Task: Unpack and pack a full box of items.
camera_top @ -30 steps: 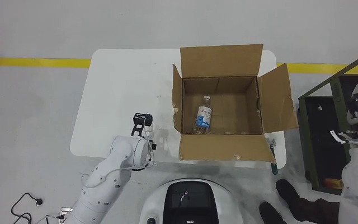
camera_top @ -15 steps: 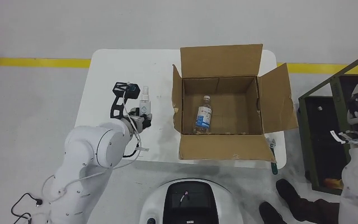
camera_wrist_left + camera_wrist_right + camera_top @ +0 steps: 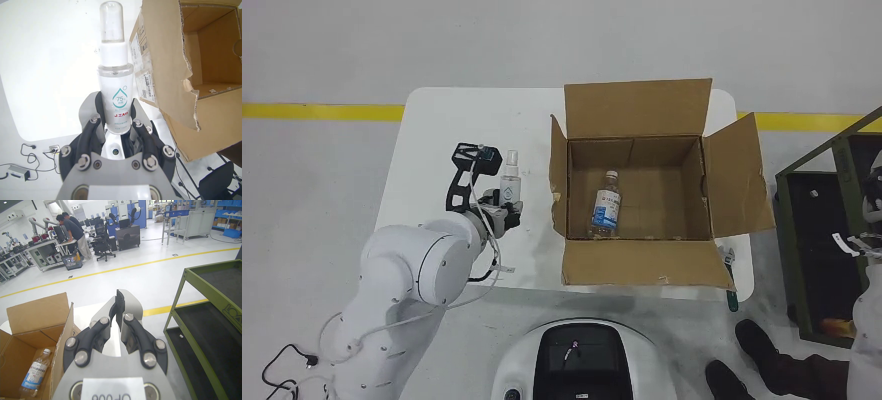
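Since left pincer (image 3: 116,115) clamps the white-collared clear plastic spray bottle (image 3: 115,89) low near its base, above white table (image 3: 47,66) just beside open brown cardboard box (image 3: 217,113), bottle could pivot loose or snag the box's torn edge (image 3: 189,83).

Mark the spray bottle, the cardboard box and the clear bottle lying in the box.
spray bottle (image 3: 115,98): left wrist view, on its label.
cardboard box (image 3: 638,108): top view, on its far flap.
clear bottle (image 3: 607,208): top view, on its blue label.
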Robot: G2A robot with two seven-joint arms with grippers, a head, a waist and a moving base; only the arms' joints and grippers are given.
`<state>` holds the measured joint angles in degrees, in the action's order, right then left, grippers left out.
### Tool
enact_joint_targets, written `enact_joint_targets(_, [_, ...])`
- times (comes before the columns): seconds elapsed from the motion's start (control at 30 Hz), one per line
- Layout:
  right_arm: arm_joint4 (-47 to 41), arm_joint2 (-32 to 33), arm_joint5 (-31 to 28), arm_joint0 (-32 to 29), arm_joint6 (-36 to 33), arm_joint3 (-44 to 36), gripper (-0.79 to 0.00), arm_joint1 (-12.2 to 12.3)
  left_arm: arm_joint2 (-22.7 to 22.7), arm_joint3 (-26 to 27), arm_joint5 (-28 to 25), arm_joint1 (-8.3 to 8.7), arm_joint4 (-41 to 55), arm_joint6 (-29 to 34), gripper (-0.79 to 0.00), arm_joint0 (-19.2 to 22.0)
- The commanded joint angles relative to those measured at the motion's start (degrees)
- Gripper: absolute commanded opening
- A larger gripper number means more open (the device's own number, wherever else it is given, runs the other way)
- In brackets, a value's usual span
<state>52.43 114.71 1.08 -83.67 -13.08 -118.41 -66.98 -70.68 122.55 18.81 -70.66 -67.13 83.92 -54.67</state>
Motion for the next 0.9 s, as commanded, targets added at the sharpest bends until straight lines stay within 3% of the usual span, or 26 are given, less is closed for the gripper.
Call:
enact_joint_targets(0.0, [0.0, 0.0, 0.0, 0.0, 0.0, 0.0, -0.785, 0.0, 0.0, 0.0, 0.0, 0.0, 0.0, 0.0, -0.785, 0.0])
enact_joint_targets(0.13, [0.0, 0.0, 0.0, 0.0, 0.0, 0.0, -0.785, 0.0, 0.0, 0.0, -0.1, -0.01, 0.1, -0.6, -0.785, -0.1])
enact_joint_targets(0.23, [0.0, 0.0, 0.0, 0.0, 0.0, 0.0, -0.785, 0.0, 0.4, 0.0, -1.5, -0.24, 1.9, -5.3, -0.785, 0.5])
enact_joint_targets(0.7, [0.0, 0.0, 0.0, 0.0, 0.0, 0.0, -0.785, 0.0, 6.9, -4.1, -0.3, -2.96, 13.6, -12.5, -0.785, 17.8])
enact_joint_targets(0.87, [0.0, 0.0, 0.0, 0.0, 0.0, 0.0, -0.785, 0.0, 11.5, -6.4, 0.5, -4.37, 21.4, -14.4, -0.785, 21.5])
